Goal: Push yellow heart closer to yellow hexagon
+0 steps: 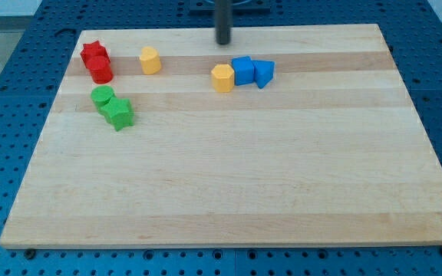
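Near top edge, my tip above yellow hexagon.

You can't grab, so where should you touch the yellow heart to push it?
No grabbing: my tip pushes. Probably touch the yellow heart on its side facing the view's left, slightly above, because the yellow hexagon lies to its right and a little lower.
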Motion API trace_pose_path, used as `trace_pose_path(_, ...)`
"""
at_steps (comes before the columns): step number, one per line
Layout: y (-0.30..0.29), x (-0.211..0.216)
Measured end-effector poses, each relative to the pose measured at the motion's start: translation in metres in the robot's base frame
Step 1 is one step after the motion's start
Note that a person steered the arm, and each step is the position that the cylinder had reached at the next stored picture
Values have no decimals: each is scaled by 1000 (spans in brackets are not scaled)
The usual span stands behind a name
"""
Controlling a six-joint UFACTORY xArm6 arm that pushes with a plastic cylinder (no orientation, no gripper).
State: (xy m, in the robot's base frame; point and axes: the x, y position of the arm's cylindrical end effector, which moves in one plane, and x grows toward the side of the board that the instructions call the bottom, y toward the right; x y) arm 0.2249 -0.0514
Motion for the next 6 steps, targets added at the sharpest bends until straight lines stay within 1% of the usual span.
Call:
trace_pose_path(1,-52,1)
trace_pose_path(3,-105,25)
trace_pose_path(4,-116,40)
trace_pose_path(6,-105,75)
